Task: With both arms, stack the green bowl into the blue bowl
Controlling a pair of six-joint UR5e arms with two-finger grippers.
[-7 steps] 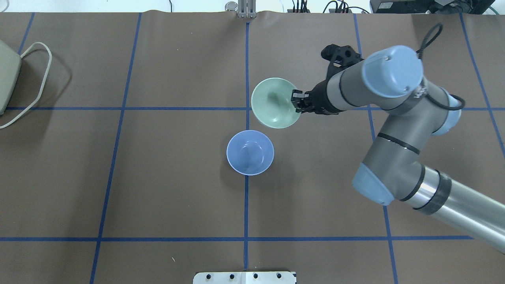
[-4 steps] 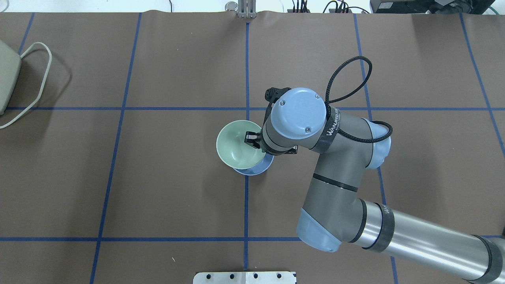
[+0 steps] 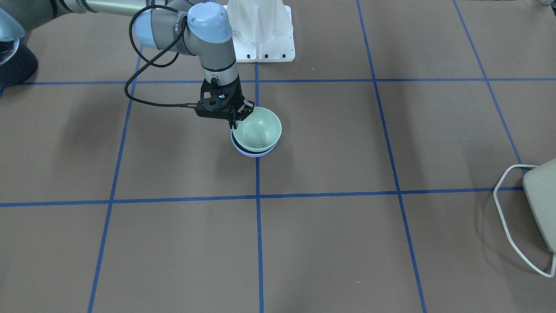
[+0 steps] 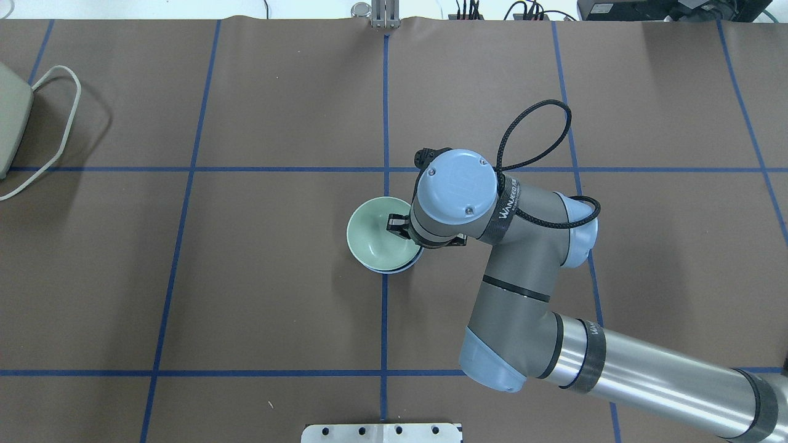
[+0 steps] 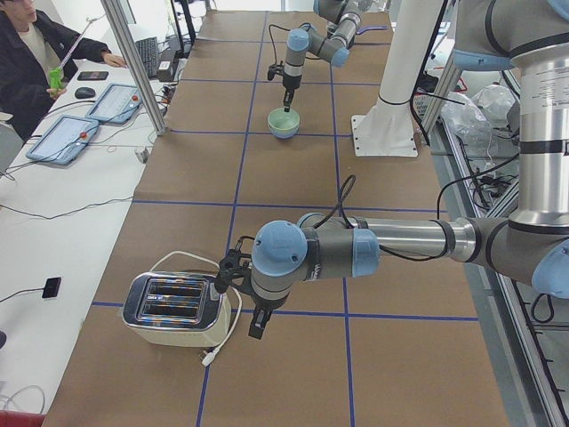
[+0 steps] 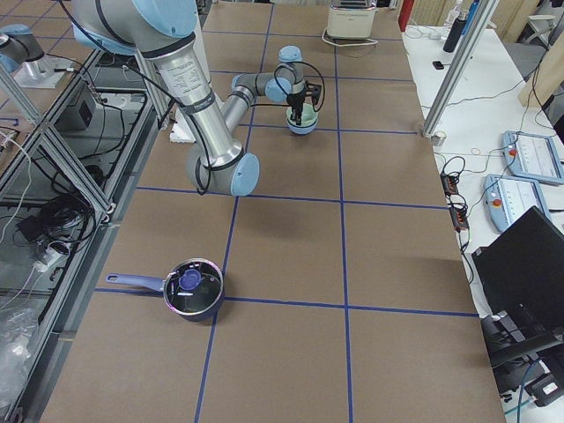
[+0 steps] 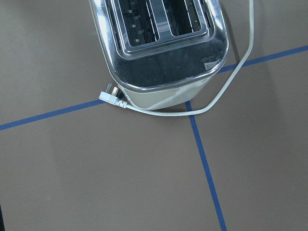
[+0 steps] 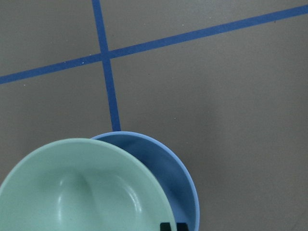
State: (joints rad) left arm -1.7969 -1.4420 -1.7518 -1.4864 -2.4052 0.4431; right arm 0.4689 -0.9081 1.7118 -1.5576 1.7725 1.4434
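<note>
The pale green bowl (image 4: 377, 234) is held tilted just over the blue bowl (image 4: 407, 266), which stands on the centre blue tape line; only the blue rim shows beneath it. In the front-facing view the green bowl (image 3: 259, 127) leans over the blue bowl (image 3: 251, 152). My right gripper (image 4: 397, 225) is shut on the green bowl's rim on the robot's right side, as the front-facing view (image 3: 236, 120) also shows. The right wrist view shows the green bowl (image 8: 82, 192) overlapping the blue bowl (image 8: 180, 178). My left gripper (image 5: 256, 326) hangs beside the toaster, far from the bowls; it is open.
A toaster (image 7: 159, 43) with a white cord and plug (image 7: 113, 96) sits at the table's left end. A dark pot with a glass lid (image 6: 192, 289) sits at the right end. The white pedestal base (image 3: 260, 30) stands on my side of the bowls.
My right arm carried the green bowl from behind and right of the blue bowl to over it, then lowered it toward the blue bowl. The blue bowl stayed put.
</note>
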